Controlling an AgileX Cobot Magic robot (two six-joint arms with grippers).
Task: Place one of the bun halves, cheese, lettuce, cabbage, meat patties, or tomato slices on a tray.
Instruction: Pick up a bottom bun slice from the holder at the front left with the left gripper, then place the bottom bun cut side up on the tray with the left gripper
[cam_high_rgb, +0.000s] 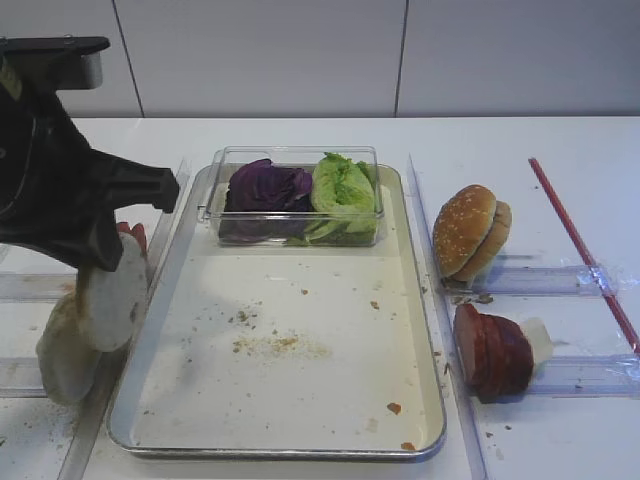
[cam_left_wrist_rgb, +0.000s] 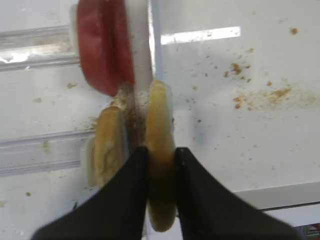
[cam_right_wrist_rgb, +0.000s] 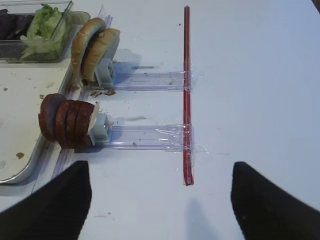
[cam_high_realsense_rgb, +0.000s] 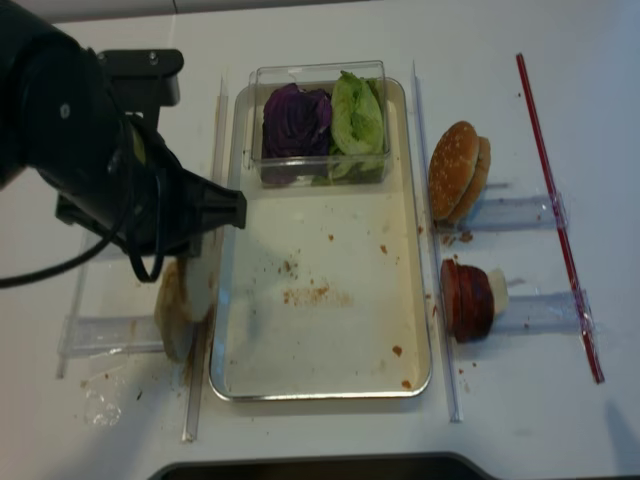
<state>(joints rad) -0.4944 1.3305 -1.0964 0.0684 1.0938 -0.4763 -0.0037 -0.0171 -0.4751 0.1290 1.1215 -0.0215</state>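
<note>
My left gripper (cam_left_wrist_rgb: 160, 151) is shut on a pale bun half (cam_left_wrist_rgb: 159, 150), held on edge just left of the silver tray (cam_high_rgb: 425, 330). The held bun half (cam_high_rgb: 112, 292) hangs beside a second bun half (cam_high_rgb: 62, 358) in the left rack. Pinkish-red tomato slices (cam_left_wrist_rgb: 100, 47) stand in the rack behind them. Lettuce (cam_high_rgb: 343, 195) and purple cabbage (cam_high_rgb: 265, 187) lie in a clear box at the tray's far end. Dark meat patties (cam_right_wrist_rgb: 65, 122) stand right of the tray. My right gripper (cam_right_wrist_rgb: 160, 172) is open over bare table. Cheese is out of view.
A sesame-seeded bun (cam_high_rgb: 470, 230) stands on edge in a clear rack right of the tray. A red strip (cam_right_wrist_rgb: 186, 90) is taped across both right-hand racks. Crumbs dot the tray floor (cam_high_rgb: 275, 345). The left arm's black body (cam_high_realsense_rgb: 90, 150) hangs over the left racks.
</note>
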